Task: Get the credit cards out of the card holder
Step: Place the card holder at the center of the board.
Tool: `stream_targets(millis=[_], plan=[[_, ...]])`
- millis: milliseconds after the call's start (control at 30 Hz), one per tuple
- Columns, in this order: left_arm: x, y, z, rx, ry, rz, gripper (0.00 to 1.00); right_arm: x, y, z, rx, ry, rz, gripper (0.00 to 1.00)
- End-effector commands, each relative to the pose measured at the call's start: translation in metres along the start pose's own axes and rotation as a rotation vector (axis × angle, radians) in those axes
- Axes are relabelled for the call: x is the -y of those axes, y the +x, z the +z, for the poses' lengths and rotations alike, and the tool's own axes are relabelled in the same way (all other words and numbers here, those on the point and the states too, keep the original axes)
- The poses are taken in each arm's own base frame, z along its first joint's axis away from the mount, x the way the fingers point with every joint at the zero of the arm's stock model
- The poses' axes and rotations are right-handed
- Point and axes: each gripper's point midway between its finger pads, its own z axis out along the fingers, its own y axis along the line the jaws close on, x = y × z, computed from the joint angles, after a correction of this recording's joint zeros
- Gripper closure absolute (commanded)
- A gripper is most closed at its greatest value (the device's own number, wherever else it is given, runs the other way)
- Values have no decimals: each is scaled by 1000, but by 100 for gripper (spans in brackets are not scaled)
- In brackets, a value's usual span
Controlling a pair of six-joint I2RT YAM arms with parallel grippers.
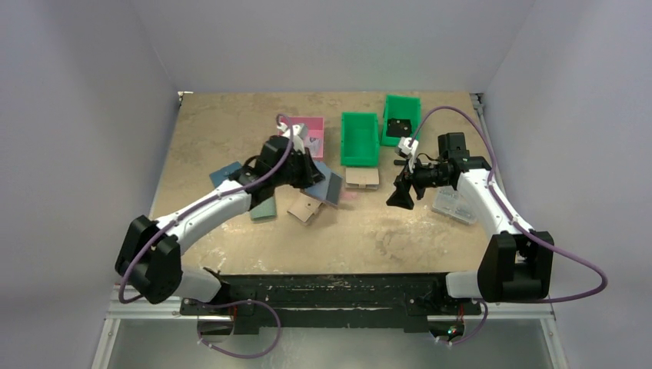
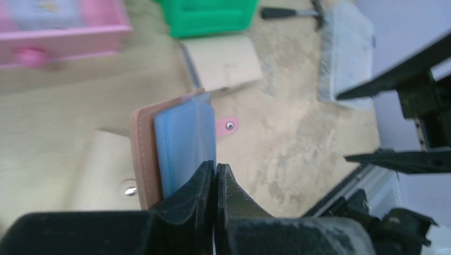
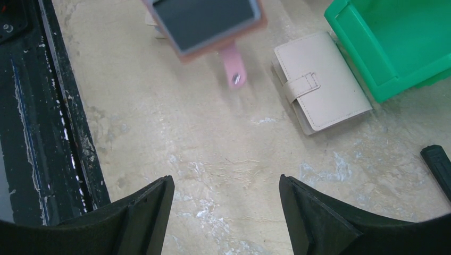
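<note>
Low centre in the left wrist view, the left hand clamps the card holder by its blue lining, long axis vertical. Right wrist view: holder top centre, strap pointing down, right hand apart below. Top view: holder left of centre.

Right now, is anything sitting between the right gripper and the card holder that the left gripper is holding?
Nothing visible. In the right wrist view only bare table shows between the open right gripper and the card holder, pinched by the left gripper. The beige wallet lies flat off to one side.
</note>
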Motion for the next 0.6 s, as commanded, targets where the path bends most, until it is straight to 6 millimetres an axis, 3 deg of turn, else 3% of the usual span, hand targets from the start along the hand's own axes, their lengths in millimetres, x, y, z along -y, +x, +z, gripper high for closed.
stream_targets(millis=[0,333,433,567], plan=[[-39,-58,-41,103,-104,35,100,-4,-11,-6,34,5,-29,19],[-138,-180,-105,305,-260,32,100,-6,-13,-8,41,3,-36,19],[-163,-221,-116,381,-250,-19,100,-6,-14,-9,43,3,-39,19],[-184,-264,-107,431,-193,-67,100,-7,-14,-9,43,2,-39,19]])
